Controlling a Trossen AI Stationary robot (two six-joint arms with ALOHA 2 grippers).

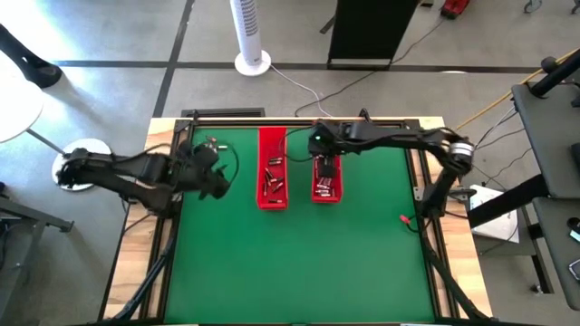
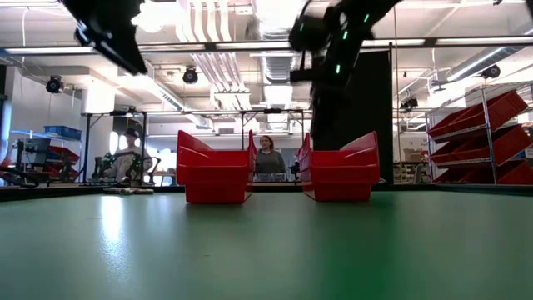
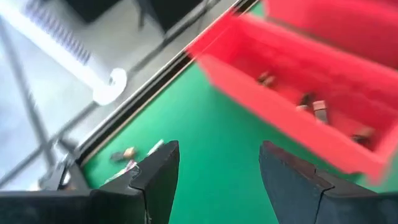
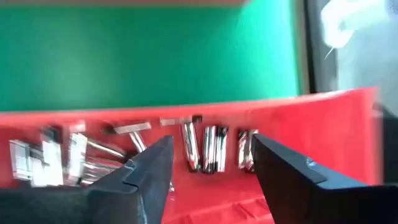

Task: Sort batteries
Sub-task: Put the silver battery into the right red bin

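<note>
Left gripper point(image 1: 210, 172) hangs above the green surface point(image 1: 299, 263) near its far left part, its fingers point(image 3: 163, 171) spread apart and holding nothing. A few loose batteries point(image 3: 127, 154) lie on the surface by the far edge, close to that gripper. Just to its right stands the left red tray point(image 1: 272, 168), long and narrow, with darker batteries point(image 1: 273, 180) scattered inside. Beside it, a small gap apart, stands the right red tray point(image 1: 327, 179), partly hidden in the high view, holding silvery batteries point(image 4: 205, 148) lying side by side. Right gripper point(image 1: 319, 145) hovers over this tray's far end, fingers point(image 4: 149, 168) parted and empty.
</note>
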